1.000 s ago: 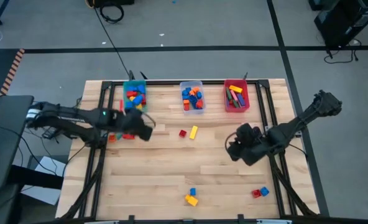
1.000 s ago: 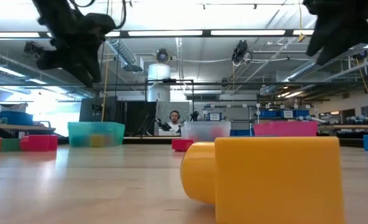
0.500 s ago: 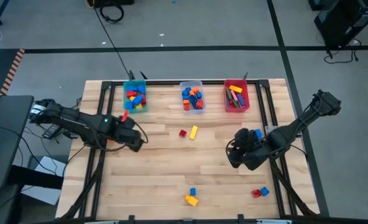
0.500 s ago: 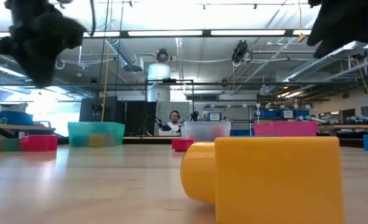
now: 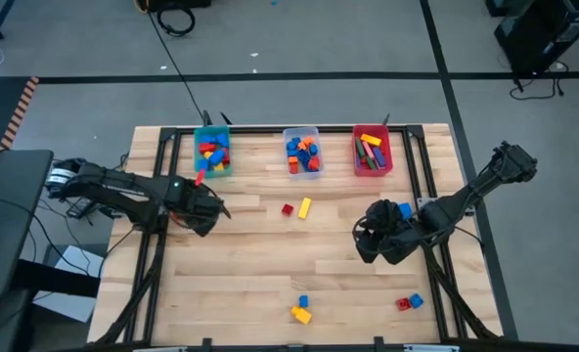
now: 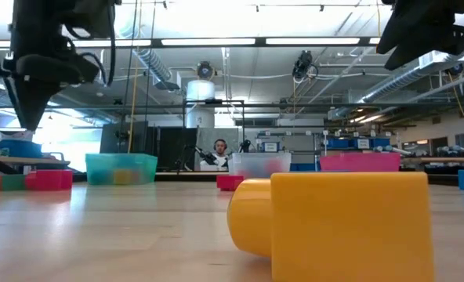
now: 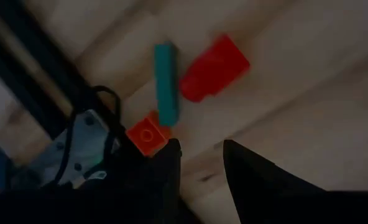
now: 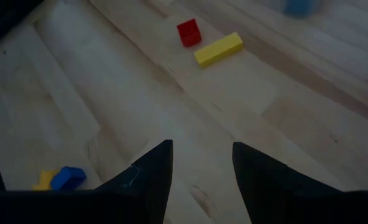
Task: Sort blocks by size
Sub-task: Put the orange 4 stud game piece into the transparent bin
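Note:
My left gripper (image 5: 206,210) is open and empty above the table's left edge; in the left wrist view (image 7: 202,158) its fingers hang over a red block (image 7: 214,67), a teal bar (image 7: 166,84) and a small orange cube (image 7: 146,135), all lying flat on the wood. My right gripper (image 5: 373,240) is open and empty over the table's right half; it also shows in the right wrist view (image 8: 201,165). A red cube (image 5: 288,209) and a yellow bar (image 5: 304,206) lie side by side at mid-table and show in the right wrist view (image 8: 188,32) (image 8: 218,49).
A teal bin (image 5: 211,152), a clear bin (image 5: 302,152) and a red bin (image 5: 372,150) stand along the far edge, each holding blocks. A blue and a yellow block (image 5: 300,311) lie near the front edge, a red and a blue block (image 5: 409,303) at front right.
My left gripper has moved from in front of the teal bin toward the table's left and near edges. My right gripper has shifted a little toward the near edge. No block has moved.

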Motion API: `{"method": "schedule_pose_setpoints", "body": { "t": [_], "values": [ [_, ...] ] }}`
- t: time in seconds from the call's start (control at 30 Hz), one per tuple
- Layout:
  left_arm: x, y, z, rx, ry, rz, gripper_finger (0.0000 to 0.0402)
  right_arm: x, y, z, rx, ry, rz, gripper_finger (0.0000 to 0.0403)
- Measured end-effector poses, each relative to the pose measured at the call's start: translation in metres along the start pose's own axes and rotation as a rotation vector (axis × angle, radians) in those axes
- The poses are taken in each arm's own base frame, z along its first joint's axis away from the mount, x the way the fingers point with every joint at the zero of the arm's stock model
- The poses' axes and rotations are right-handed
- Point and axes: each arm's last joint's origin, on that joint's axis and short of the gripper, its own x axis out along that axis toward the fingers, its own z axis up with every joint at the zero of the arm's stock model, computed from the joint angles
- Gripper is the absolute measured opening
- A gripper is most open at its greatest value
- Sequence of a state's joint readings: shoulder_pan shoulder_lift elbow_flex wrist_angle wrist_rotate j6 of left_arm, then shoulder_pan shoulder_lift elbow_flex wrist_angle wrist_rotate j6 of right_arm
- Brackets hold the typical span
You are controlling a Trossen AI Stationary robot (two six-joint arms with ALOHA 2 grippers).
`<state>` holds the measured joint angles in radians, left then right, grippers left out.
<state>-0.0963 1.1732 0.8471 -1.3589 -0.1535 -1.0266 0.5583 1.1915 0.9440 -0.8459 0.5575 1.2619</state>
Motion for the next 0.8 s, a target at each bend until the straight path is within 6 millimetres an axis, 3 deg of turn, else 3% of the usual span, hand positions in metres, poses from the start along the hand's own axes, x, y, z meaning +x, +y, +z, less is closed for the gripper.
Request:
{"method": "schedule_pose_setpoints", "body": {
  "t": [0.17,0.53,0.8],
  "values": [
    [0.022,-0.006,0.011,0.193,0.173,-0.042,0.0129,0.003,-0.002,0.005,0.002,-0.009,-0.017,0.018],
    [0.065,-0.016,0.034,0.486,0.386,0.138,0.013,0.011,-0.008,0.018,0.05,-0.03,-0.059,0.0181],
    [0.096,-0.02,0.043,0.619,0.615,0.179,0.0167,0.014,-0.011,0.024,0.074,-0.042,-0.077,0.0181]
  ]
}}
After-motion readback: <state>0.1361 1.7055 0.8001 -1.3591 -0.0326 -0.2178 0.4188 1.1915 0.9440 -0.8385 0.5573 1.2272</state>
